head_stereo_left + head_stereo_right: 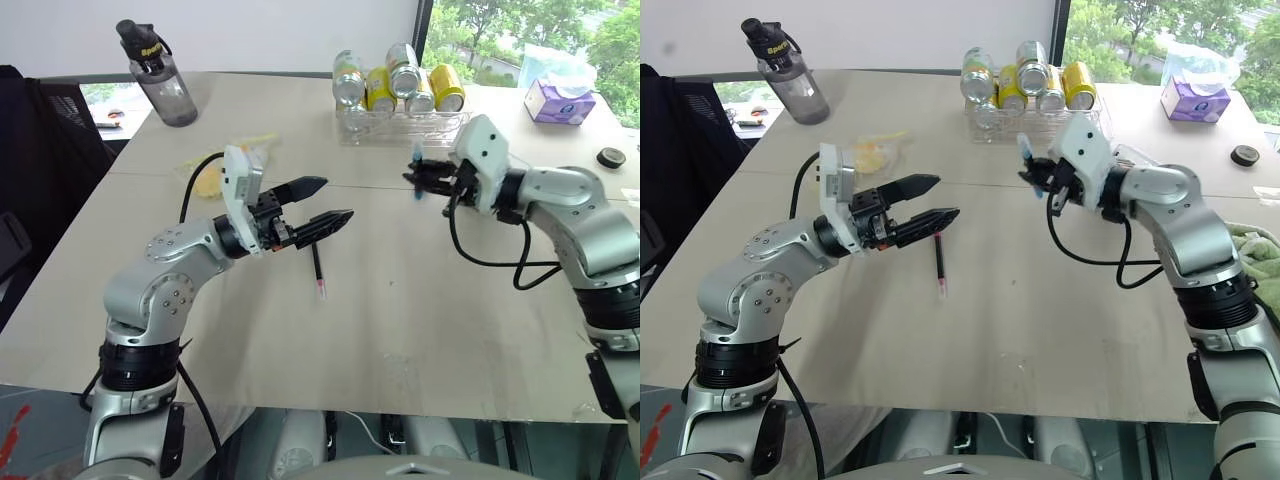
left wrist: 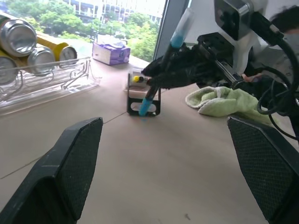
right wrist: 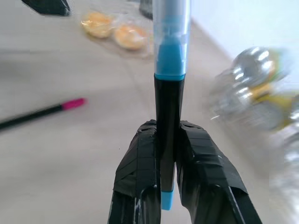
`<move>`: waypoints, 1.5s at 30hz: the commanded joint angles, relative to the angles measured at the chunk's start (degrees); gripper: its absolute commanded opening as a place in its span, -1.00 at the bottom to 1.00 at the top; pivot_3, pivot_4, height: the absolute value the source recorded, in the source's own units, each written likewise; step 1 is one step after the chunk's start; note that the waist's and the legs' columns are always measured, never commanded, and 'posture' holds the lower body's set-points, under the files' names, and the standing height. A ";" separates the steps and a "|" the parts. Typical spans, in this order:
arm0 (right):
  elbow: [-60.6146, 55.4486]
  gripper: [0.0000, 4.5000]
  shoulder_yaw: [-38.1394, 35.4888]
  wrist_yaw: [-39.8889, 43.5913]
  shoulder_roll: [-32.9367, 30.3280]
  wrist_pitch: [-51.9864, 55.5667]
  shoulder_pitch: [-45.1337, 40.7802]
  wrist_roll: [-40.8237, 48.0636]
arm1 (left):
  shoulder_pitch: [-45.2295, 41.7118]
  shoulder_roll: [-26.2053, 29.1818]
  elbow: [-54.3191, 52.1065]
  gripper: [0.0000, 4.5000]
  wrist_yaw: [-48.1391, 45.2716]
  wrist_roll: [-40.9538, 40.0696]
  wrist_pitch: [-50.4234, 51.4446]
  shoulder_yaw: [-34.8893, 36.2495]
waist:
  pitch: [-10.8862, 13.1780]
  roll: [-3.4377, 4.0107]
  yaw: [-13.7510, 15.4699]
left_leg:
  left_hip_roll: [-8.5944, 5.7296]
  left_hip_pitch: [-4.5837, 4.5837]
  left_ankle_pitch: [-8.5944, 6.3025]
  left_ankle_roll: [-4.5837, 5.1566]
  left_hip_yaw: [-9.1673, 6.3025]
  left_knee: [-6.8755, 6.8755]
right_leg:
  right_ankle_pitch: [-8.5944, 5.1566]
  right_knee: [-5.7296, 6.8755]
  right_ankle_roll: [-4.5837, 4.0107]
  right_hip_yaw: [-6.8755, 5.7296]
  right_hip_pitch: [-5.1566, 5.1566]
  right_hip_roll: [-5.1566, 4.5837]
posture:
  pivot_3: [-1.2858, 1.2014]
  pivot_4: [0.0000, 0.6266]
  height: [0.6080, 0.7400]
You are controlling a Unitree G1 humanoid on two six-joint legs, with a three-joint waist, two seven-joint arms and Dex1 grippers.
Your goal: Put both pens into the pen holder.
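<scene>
My right gripper (image 1: pixel 417 178) is shut on the blue pen (image 3: pixel 170 93) and holds it upright above the table, light blue cap on top. In the left wrist view the blue pen (image 2: pixel 163 60) hangs in front of the small black-framed pen holder (image 2: pixel 144 99), which stands on the table farther off. The pink-ended pen (image 1: pixel 318 270) lies flat on the table, just below and beyond my left gripper (image 1: pixel 338 198). That gripper is open wide and empty, hovering above the table and pointing toward the right arm.
A clear tray of drink cans (image 1: pixel 400 125) stands at the back centre. A dark water bottle (image 1: pixel 160 75) is at the back left, a tissue box (image 1: pixel 560 100) at the back right. A snack bag (image 1: pixel 210 180) lies behind my left arm. A green cloth (image 2: pixel 219 100) lies beside the holder.
</scene>
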 commanded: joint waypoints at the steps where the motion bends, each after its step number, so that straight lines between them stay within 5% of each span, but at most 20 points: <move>1: 4.98 -0.99 -3.58 -1.94 -0.78 -11.97 -0.88 -4.68 | -1.85 -0.34 -2.49 0.97 2.02 1.73 -1.36 -0.42 | 0.00 0.00 -0.01 | 0.00 0.00 0.00 0.00 0.00 0.00 | 0.00 0.00 0.00 0.00 0.00 0.00 | 0.03 -0.52 1.00; 5: 16.67 -0.99 -2.78 -4.30 -2.48 -29.60 -0.52 -12.40 | -2.18 -0.61 -2.22 0.97 2.46 3.40 -2.47 -1.00 | 0.01 0.01 -0.04 | 0.00 0.01 0.00 -0.01 0.04 0.00 | 0.00 0.00 0.00 0.02 0.00 0.00 | 0.03 -0.52 1.00; 13: 25.47 -0.99 -4.52 -6.83 -2.84 -37.61 -1.87 -14.84 | -3.05 1.82 -3.08 0.97 0.86 4.83 -2.83 -1.60 | 0.04 0.05 -0.14 | 0.03 0.04 0.02 -0.03 0.06 0.00 | 0.00 0.03 -0.01 0.04 0.00 0.00 | 0.03 -0.52 1.00; 45: 32.37 -0.99 -9.47 -10.09 -1.21 -38.87 0.37 -13.69 | -5.60 4.12 -2.38 0.97 -6.31 8.94 -3.99 -5.92 | 0.07 0.09 -0.14 | 0.02 0.06 0.03 -0.04 0.11 0.01 | 0.00 0.05 -0.01 0.08 0.00 -0.01 | 0.03 -0.52 1.00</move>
